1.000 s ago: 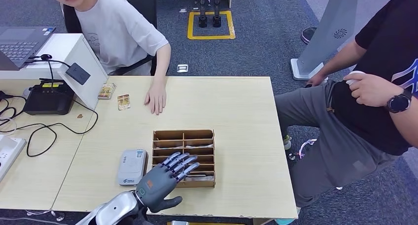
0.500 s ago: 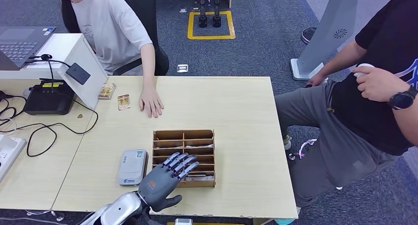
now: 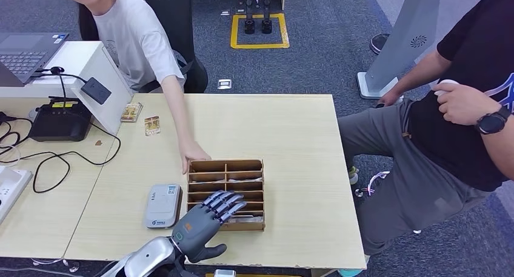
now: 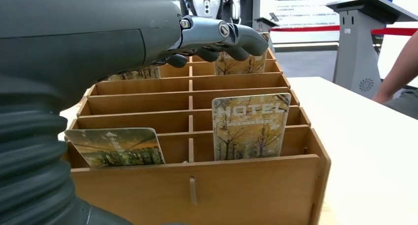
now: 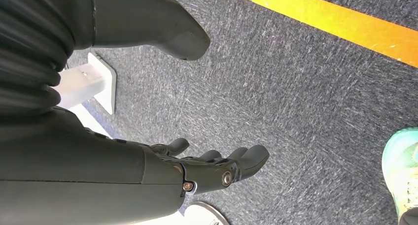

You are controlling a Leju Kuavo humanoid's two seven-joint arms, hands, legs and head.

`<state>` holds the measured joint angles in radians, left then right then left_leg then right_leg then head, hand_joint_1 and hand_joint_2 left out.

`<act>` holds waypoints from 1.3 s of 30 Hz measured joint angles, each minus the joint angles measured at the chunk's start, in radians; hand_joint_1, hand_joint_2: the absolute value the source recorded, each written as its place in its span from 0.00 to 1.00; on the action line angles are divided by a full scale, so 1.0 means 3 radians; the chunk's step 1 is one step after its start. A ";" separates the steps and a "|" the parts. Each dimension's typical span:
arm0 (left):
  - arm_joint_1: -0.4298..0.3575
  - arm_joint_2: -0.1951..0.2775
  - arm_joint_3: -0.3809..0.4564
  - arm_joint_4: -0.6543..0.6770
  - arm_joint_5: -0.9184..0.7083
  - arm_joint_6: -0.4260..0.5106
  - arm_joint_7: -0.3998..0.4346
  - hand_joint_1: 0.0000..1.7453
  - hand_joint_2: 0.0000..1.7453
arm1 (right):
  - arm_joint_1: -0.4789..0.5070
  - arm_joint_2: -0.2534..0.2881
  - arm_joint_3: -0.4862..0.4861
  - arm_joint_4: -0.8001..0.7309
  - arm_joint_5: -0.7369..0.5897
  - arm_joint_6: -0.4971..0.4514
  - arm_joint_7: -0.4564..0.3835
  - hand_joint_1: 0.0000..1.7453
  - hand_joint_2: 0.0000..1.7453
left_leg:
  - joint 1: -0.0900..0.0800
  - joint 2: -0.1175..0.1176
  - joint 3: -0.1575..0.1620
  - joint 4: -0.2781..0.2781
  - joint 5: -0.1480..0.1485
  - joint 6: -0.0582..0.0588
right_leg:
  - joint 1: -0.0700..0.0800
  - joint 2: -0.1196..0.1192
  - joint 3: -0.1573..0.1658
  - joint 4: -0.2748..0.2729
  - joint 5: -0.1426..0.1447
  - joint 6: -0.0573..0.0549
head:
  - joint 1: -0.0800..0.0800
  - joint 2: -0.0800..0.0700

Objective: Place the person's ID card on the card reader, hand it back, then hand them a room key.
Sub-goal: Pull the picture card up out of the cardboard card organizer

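Setting: light wooden table (image 3: 291,125) on dark grey carpet, yellow floor marking beyond.
Room keys: picture cards standing in a wooden slotted box (image 3: 226,194) near the table's front edge; one card (image 4: 250,125) reads "HOTEL" over autumn trees, another (image 4: 116,146) leans in the neighbouring slot.
Left robot hand (image 3: 203,222): hovering over the box's front rows, fingers spread and slightly curled, holding nothing.
Right robot hand (image 5: 197,171): hanging over the carpet, fingers loosely apart, empty.
Card reader: small white device (image 3: 162,205) just left of the box, no card on it; label too small to read.
Person: seated across the table, one hand (image 3: 194,153) resting at the box's far left corner.
Progress: judged to be at the last stage, picking a room key; no key gripped yet, handover still to come.
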<state>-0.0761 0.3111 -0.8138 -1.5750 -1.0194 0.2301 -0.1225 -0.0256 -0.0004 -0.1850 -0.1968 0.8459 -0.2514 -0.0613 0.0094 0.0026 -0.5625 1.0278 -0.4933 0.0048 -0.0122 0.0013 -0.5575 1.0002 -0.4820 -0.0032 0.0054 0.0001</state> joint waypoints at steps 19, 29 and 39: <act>0.0001 -0.0019 -0.0001 -0.0059 0.0173 -0.0062 -0.0121 0.00 1.00 | 0.0001 0.0000 -0.0055 0.0000 0.0022 0.0002 -0.0005 0.00 1.00 | 0.0000 0.0000 0.0000 0.0000 0.0000 0.0000 | 0.0000 0.0000 0.0000 0.0000 0.0000 0.0000 | 0.0000 0.0000; 0.0001 -0.0051 -0.0003 -0.0047 0.0083 -0.0072 -0.0041 0.00 1.00 | 0.0000 0.0001 -0.0068 0.0000 0.0075 0.0004 0.0003 0.00 1.00 | 0.0000 0.0000 0.0000 0.0000 0.0000 0.0000 | 0.0000 0.0000 0.0000 0.0000 0.0000 0.0000 | 0.0000 0.0000; 0.0008 -0.0131 -0.0029 0.0049 0.0039 -0.0062 0.0012 0.00 1.00 | -0.0001 0.0001 -0.0075 0.0000 0.0102 0.0004 0.0020 0.00 1.00 | 0.0000 0.0000 0.0000 0.0000 0.0000 0.0000 | 0.0000 0.0000 0.0000 0.0000 0.0000 0.0000 | 0.0000 0.0000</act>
<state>-0.0737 0.2719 -0.8226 -1.5603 -1.0078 0.2114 -0.1189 -0.0260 0.0000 -0.2074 -0.1968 0.8765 -0.2502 -0.0553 0.0094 0.0025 -0.5626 1.0278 -0.4933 0.0048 -0.0122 0.0013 -0.5575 1.0002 -0.4820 -0.0032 0.0054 0.0000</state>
